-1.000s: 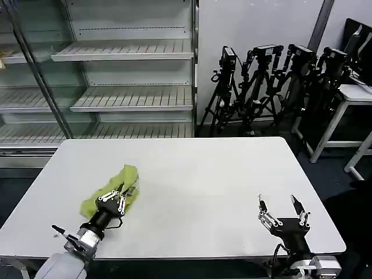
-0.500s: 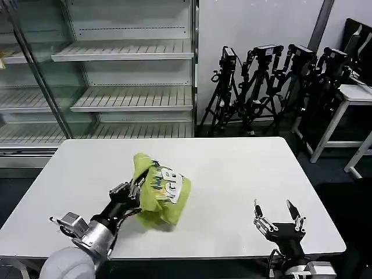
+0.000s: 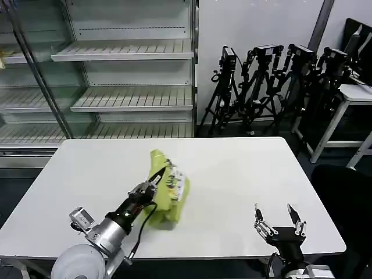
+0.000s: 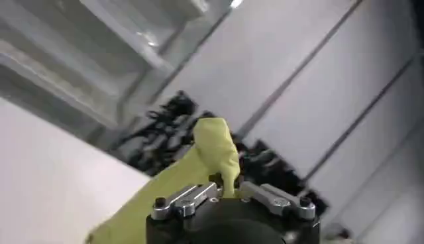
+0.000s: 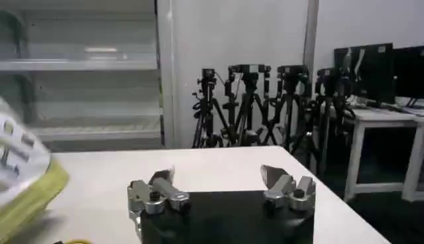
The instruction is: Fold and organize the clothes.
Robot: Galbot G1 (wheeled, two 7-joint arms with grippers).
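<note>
Lime yellow-green soft-fabric shirt (image 3: 167, 187) with printed graphic hangs bunched above the white rectangular table (image 3: 232, 174), clenched by the left gripper (image 3: 152, 181), while the right gripper (image 3: 278, 219) rests spread wide at the table's near edge, metal shelving (image 3: 125, 93) and black tripods (image 3: 273, 87) standing beyond its far side.

The lime yellow-green shirt (image 3: 167, 192) is bunched and lifted into an upright heap, its lower folds hanging above the white surface (image 3: 232, 174) left of the middle. A white-and-dark printed graphic shows on its upper right side.
</note>
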